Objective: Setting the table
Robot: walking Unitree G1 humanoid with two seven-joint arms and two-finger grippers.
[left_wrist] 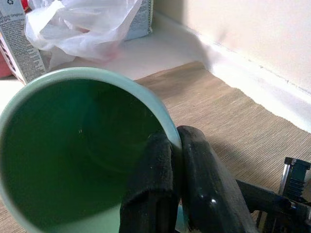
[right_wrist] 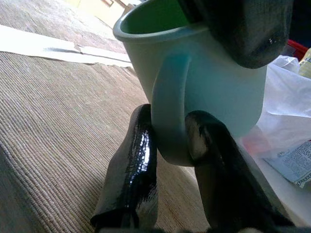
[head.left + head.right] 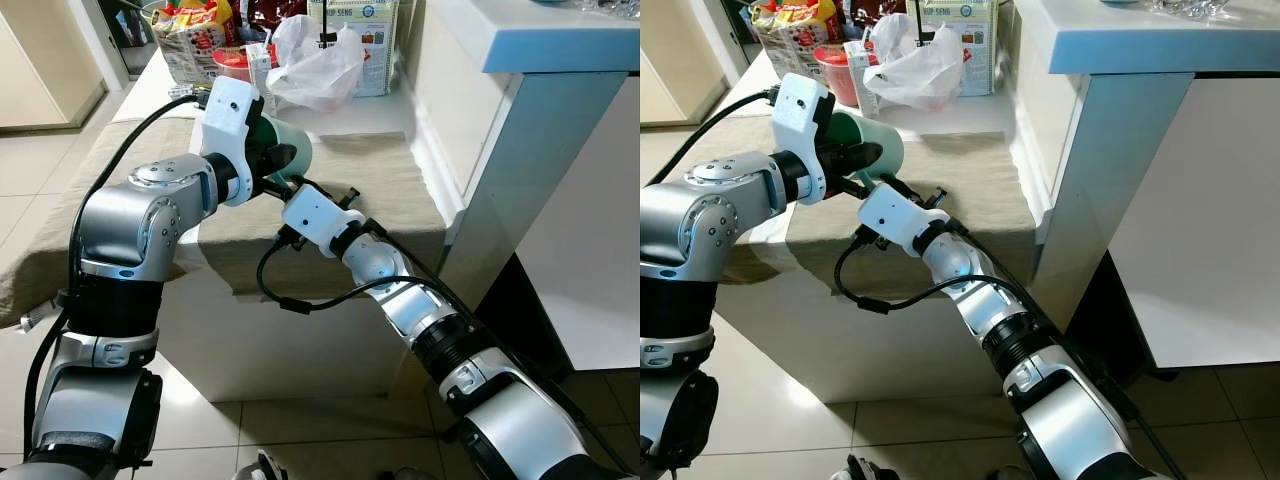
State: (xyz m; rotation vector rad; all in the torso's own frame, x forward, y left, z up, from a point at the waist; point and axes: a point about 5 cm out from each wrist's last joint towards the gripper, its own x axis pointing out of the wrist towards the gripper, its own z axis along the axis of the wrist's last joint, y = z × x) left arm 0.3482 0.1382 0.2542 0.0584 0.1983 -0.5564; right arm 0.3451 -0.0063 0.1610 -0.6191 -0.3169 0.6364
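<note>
The worktop (image 3: 390, 190) was covered with a tan cloth (image 3: 980, 180). At its far end, a white plastic bag (image 3: 318, 62) and some food boxes (image 3: 195, 30) were seen.

Above the near part of the cloth, a green mug (image 3: 287, 152) was held up in the air, tipped so that its mouth faced left. The mug was gripped by both arms at once. The left hand (image 1: 172, 165) was pinched on the rim, one finger inside and one outside. The right hand (image 2: 170, 145) was closed around the handle (image 2: 170, 102) from below, so the handle pointed down toward it. Both hands were equally near.

The mug's bottom pointed right. How high the mug was above the cloth could not be told.
</note>
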